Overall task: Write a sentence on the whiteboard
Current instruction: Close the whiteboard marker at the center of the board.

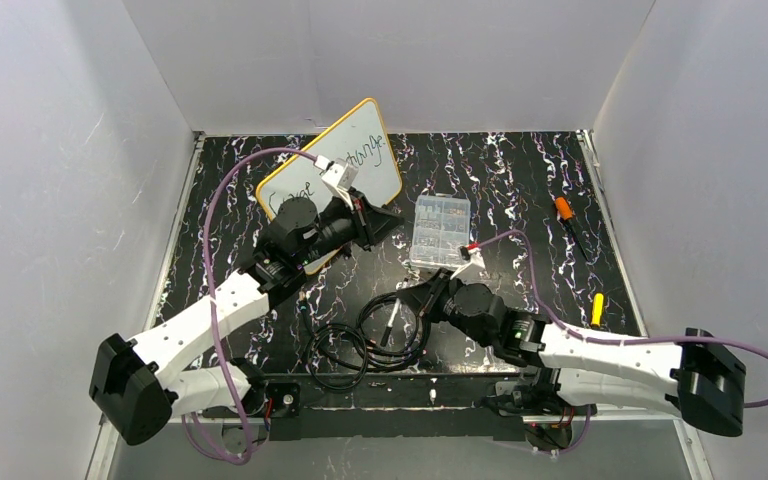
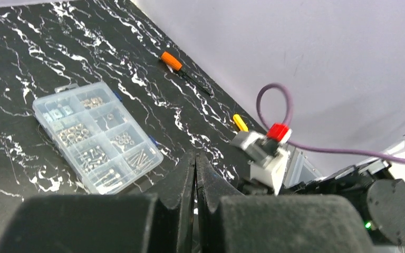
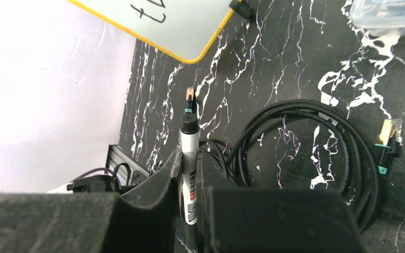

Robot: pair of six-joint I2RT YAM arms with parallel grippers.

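The whiteboard, white with a yellow-orange rim, stands tilted at the back left; its lower corner shows in the right wrist view. Dark handwritten lettering runs across it in one line, too small to read. My left gripper is shut and empty just right of the board's lower edge; in the left wrist view its jaws are pressed together. My right gripper is shut on a capped white marker, whose tip points away from the board, well in front of it, above the table.
A clear compartmented parts box lies right of the board, also in the left wrist view. Coiled black cables lie under the right gripper. An orange-handled screwdriver and a yellow tool lie at the right.
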